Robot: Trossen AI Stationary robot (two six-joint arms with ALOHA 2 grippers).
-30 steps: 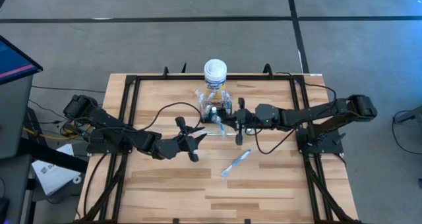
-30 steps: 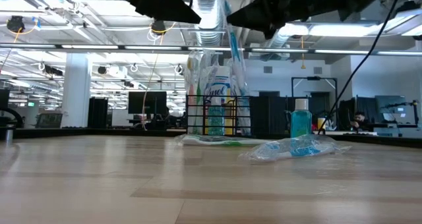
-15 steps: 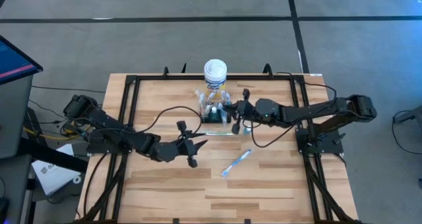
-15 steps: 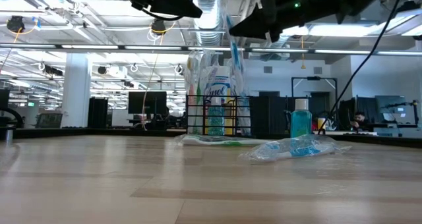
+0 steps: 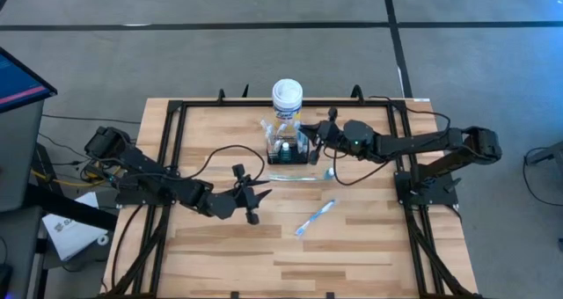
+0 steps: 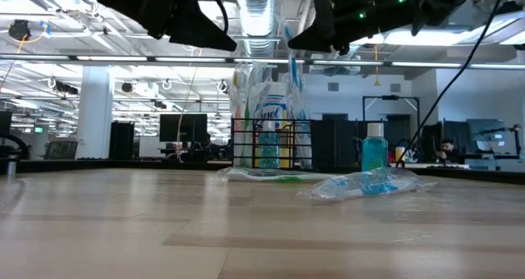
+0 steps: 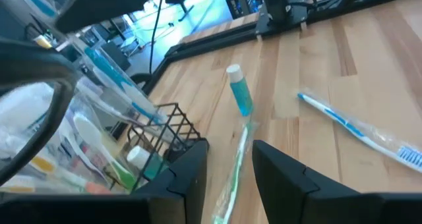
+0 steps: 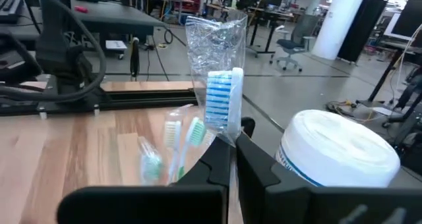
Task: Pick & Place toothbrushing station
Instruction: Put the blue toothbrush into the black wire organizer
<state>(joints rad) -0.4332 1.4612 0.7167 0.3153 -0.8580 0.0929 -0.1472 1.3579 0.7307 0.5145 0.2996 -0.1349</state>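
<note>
Near the desk's (image 5: 220, 246) far edge, standing upright just in front of the white-lidded yellow canister (image 5: 287, 97): the toothbrushing station (image 5: 287, 149), a low black wire-mesh caddy crowded with wrapped toothbrushes and a small bottle. Hovering right beside the caddy, on its right: the right gripper (image 5: 323, 137), fingers pressed on a plastic-wrapped blue toothbrush (image 8: 216, 105), bristle head and crinkled wrapper poking up between the fingers in the right wrist view. Hanging over the middle of the desk, nearer the front and to the left of the caddy: the left gripper (image 5: 252, 194), fingers spread, holding nothing. Lying flat just in front of the caddy: a long green wrapped toothbrush (image 5: 293, 177). Standing a little right of that, near the right gripper: a small teal bottle (image 6: 374, 148) with a white cap. Resting farther toward the front, well apart from the caddy: another blue toothbrush in its wrapper (image 5: 314, 218), lying at an angle. Showing behind everything in the low view: a big open room with ceiling lights.
</note>
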